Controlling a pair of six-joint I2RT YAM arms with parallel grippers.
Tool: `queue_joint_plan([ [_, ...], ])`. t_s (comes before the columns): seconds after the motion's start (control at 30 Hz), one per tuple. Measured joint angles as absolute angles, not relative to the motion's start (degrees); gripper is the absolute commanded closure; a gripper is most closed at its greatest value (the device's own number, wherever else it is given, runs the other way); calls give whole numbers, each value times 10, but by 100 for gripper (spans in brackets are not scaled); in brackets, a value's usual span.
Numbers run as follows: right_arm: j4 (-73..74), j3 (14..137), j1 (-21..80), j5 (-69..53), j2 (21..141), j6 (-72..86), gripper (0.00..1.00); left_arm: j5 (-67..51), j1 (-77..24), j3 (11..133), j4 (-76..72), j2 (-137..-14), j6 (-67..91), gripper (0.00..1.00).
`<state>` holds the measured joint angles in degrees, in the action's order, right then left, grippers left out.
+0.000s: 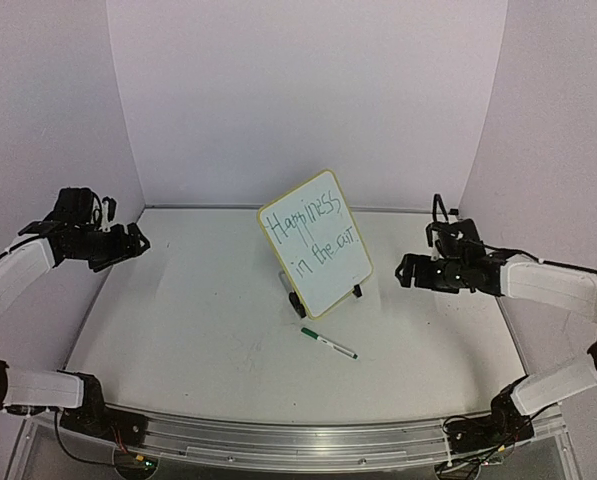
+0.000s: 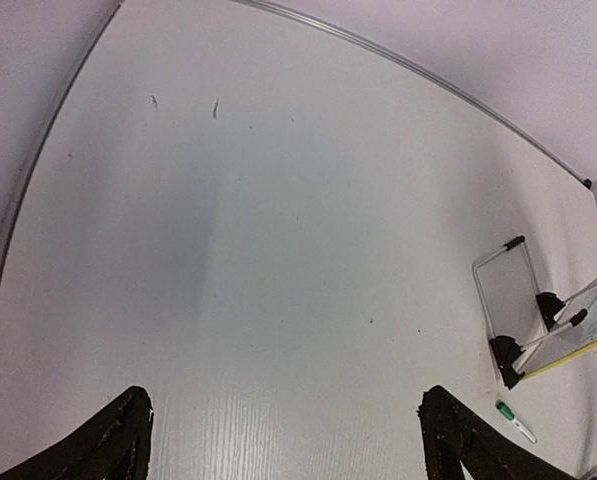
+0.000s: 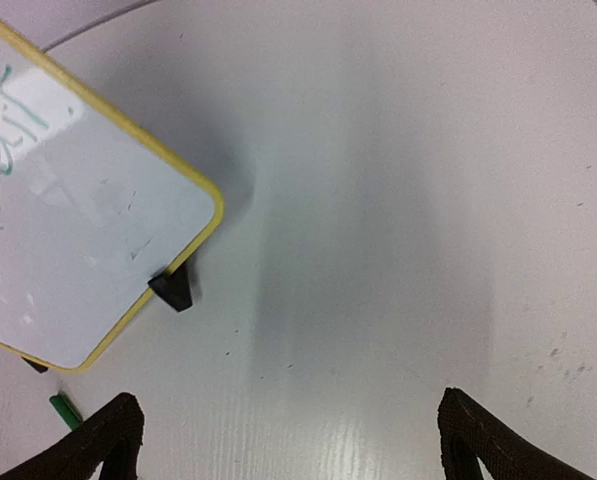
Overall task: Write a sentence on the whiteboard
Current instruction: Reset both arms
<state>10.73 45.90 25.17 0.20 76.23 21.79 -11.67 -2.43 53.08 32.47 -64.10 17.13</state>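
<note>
The whiteboard point(image 1: 316, 245) stands on its feet mid-worktop point(image 1: 178, 320), leaning back and turned askew, the green sentence point(image 1: 308, 230) on its face. A green-capped marker point(image 1: 329, 343) lies just in front. The left end effector point(image 1: 138, 242) and right end effector point(image 1: 403, 270) hover well apart at either side, both open and empty.

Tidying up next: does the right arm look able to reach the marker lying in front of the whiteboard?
Probably yes: the marker lies on the table, clear of the whiteboard, and the right gripper is open.
</note>
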Motion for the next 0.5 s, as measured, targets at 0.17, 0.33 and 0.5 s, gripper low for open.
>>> queue_joint_plan([
  [0.17, 91, 422, 234, 74, 633, 184, 2, -34, -23, 531, 316, -566, 155, 3],
  [0.33, 46, 349, 234, 131, 494, 147, 2, 25, -23, 516, 278, -474, 133, 1],
  [0.5, 30, 286, 234, 166, 423, 138, 2, 43, -23, 493, 265, -440, 116, 0],
])
